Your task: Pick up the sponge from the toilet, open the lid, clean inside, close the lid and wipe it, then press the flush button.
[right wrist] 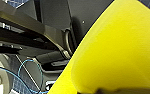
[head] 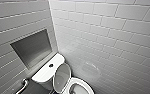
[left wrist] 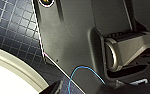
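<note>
Lid (head: pixel 62 76), in the head view, stood raised against the tank (head: pixel 43 72) of the toilet (head: pixel 78 86); flush button (head: pixel 51 65) lay on the tank top. Left wrist view: toilet's white edge close by; left pincer's state could not be told. Right wrist view: right pincer (right wrist: pixel 108 91) evidently clamped the sponge (right wrist: pixel 116 50), apart from the toilet; left arm judged nearer the toilet.

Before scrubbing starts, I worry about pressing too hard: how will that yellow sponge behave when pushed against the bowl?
The sponge looks like soft foam with a matte, rounded surface, so it will likely squash and bend rather than stay stiff. It seems light for its bulk. Against the glossy toilet bowl it may slide easily, especially once wet.
</note>
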